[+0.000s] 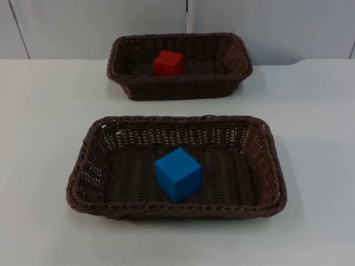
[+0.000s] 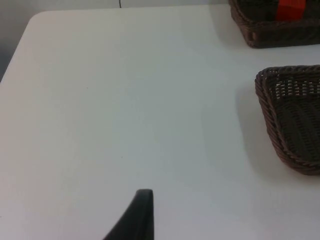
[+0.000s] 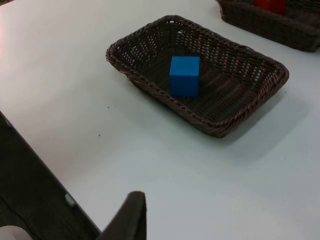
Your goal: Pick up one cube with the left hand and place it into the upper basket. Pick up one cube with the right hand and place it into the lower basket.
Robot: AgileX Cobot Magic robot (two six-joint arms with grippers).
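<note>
A red cube (image 1: 168, 62) lies inside the upper basket (image 1: 180, 91), a dark brown wicker tray at the back of the table. A blue cube (image 1: 177, 174) rests in the middle of the lower basket (image 1: 177, 209), which is larger and nearer. My left gripper (image 2: 142, 210) waits above bare table well to the left of both baskets; the lower basket's corner (image 2: 270, 110) and the red cube (image 2: 290, 9) lie ahead of it. My right gripper (image 3: 132, 212) waits near the table's edge, apart from the lower basket (image 3: 150, 87) and the blue cube (image 3: 184, 76).
The grey partition wall (image 1: 111, 22) closes the table behind the upper basket. In the right wrist view the table edge drops to a dark floor (image 3: 30, 190). White table top (image 1: 44, 111) spreads on both sides of the baskets.
</note>
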